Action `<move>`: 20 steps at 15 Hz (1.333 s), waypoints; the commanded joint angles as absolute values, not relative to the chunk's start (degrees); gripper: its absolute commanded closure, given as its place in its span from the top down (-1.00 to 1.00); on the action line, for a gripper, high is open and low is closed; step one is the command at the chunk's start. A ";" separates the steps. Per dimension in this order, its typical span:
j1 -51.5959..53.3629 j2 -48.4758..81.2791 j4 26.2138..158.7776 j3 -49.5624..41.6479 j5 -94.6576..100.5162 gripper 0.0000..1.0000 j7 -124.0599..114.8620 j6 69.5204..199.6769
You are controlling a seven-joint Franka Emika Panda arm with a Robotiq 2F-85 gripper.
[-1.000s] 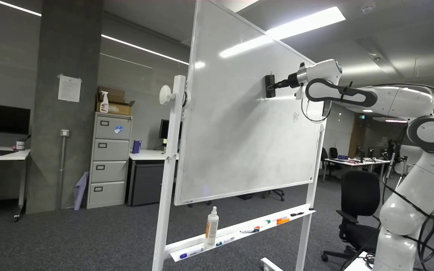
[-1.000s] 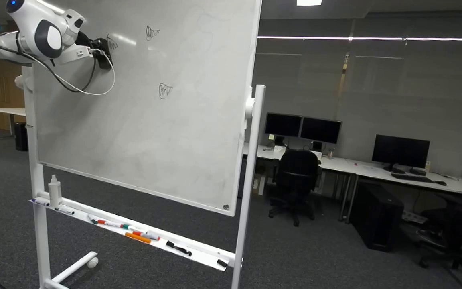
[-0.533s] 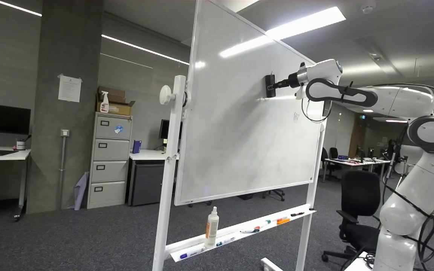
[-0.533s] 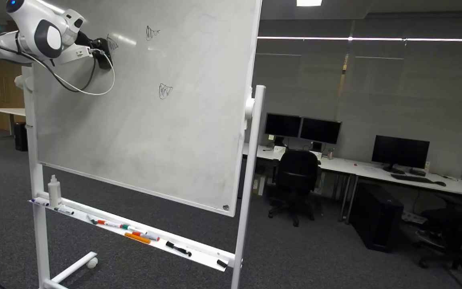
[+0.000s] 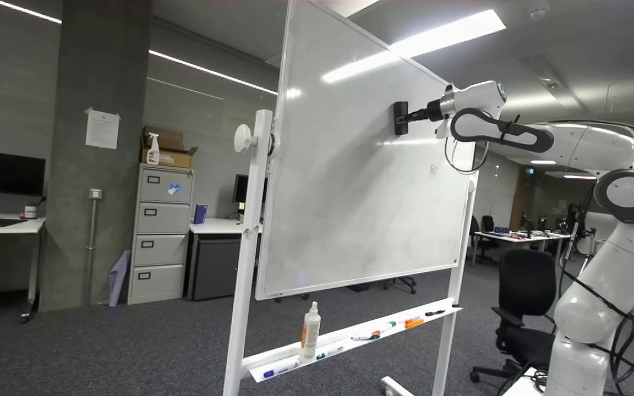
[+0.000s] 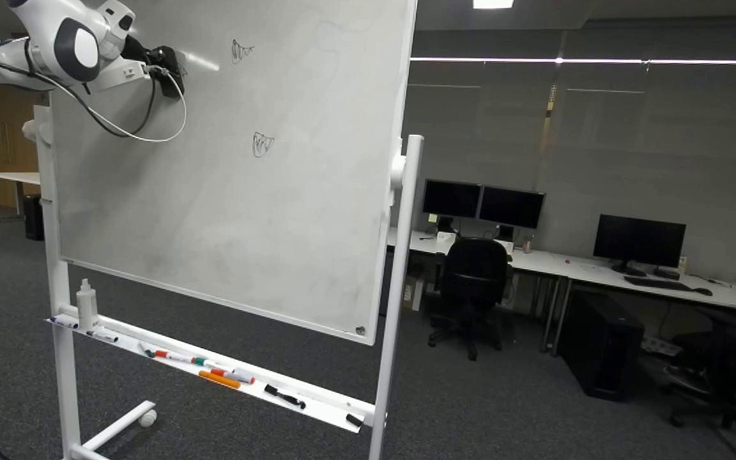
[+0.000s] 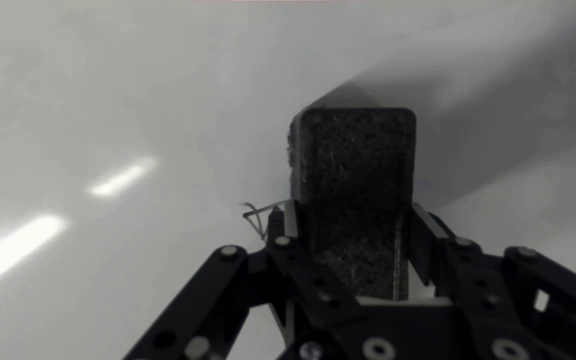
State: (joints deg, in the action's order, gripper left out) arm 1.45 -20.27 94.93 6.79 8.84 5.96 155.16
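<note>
In the wrist view the tool (image 7: 355, 221) grips the eraser (image 7: 358, 155) — long axis twelve to six, against or just off the board (image 7: 168, 100) — with a scribble (image 7: 256, 213) just beside it at nine o'clock.

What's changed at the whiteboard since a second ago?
The gripper has moved the black eraser upward and slightly right along the whiteboard in both exterior views, hiding more of the scribble beside it. Nothing was let go: the eraser stays gripped. The two other scribbles, bottle and markers on the tray look unchanged.
</note>
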 commanded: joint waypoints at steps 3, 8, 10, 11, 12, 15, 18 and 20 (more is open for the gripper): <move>-0.49 -16.89 89.04 4.21 9.24 -0.40 3.06 156.25; -1.60 -16.05 88.05 3.69 9.58 -0.40 0.85 156.56; -1.01 -15.79 88.40 4.33 9.73 -0.40 1.39 156.67; -0.63 -15.65 88.61 4.73 9.83 -0.40 1.77 156.58; -0.15 -15.60 88.80 4.96 9.65 -0.40 2.28 156.29; 0.62 -15.59 90.05 6.73 10.23 -0.40 2.82 155.70; 1.18 -16.14 92.47 8.97 11.41 -0.40 2.70 154.78; 1.91 -16.50 93.99 10.08 11.98 -0.40 2.94 154.04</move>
